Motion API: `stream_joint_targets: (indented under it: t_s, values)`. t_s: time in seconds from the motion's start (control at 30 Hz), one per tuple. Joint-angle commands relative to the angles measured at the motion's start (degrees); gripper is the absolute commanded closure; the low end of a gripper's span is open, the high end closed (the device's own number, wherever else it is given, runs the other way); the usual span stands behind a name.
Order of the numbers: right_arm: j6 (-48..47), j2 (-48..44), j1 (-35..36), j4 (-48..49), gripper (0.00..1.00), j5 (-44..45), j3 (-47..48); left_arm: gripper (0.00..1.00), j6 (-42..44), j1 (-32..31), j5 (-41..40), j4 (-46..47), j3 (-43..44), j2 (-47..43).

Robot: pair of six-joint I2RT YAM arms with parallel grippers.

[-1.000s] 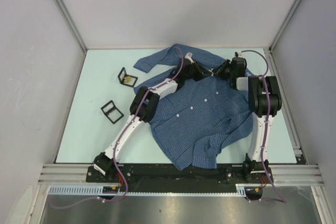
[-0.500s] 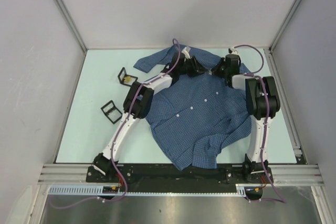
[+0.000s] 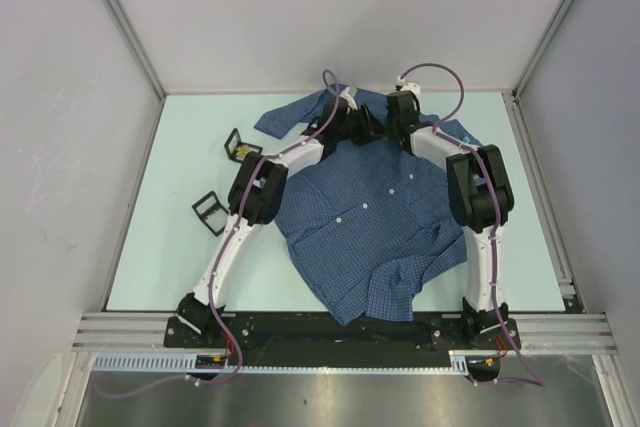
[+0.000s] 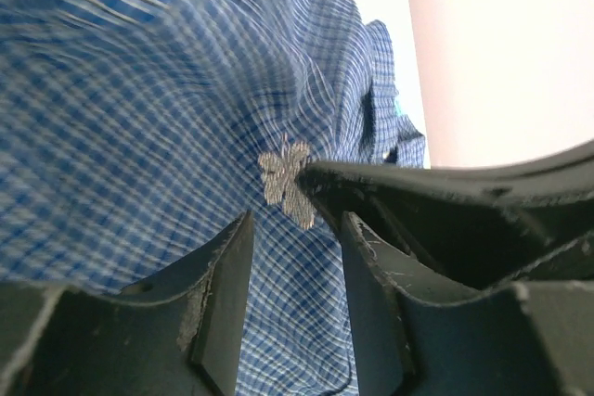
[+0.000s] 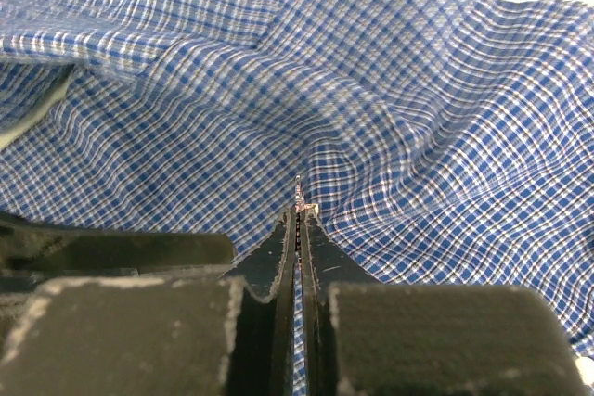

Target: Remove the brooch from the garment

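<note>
Our right tool [image 5: 298, 217] has swung left and now pinches the small silver flower brooch [image 4: 286, 179] on the blue checked shirt [image 3: 370, 227], while our left tool [image 4: 295, 224] stands open.

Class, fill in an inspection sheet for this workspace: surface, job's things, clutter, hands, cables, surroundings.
Surface: pale green table.
Job's things: blue checked shirt spread across the middle; silvery flower-shaped brooch on its fabric.
Clutter: two small black frames left of the shirt, apart from it.
Hands: left hand open, just short of the brooch; right hand shut, seemingly pinching the brooch's edge.
Cables: purple cables along both arms, looping above the wrists.
Surroundings: grey walls on three sides; metal rail at the near edge.
</note>
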Motion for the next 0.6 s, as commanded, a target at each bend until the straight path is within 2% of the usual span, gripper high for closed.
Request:
stream_joint_targets:
  t_s: [0.0, 0.23, 0.4, 0.57]
  values:
    - [-2.13, 3.15, 0.99, -4.99, 0.96, 1.73, 4.93, 0.54, -1.43, 1.21, -1.12, -0.68, -0.9, -3.21]
    - [-2.04, 4.99, 1.08, -6.4, 0.92, -1.52, 6.77, 0.54, -5.13, 2.35, -0.85, 1.87, -5.03, -3.91]
    - [-0.99, 4.82, 0.46, -5.79, 0.81, -5.91, 6.69, 0.53, -5.57, 2.53, -0.5, 3.09, -6.27, -4.26]
    - [2.18, 2.46, -2.0, -1.5, 0.71, -14.52, 3.44, 0.49, -4.52, 2.44, 0.9, 2.31, -3.82, -3.39]
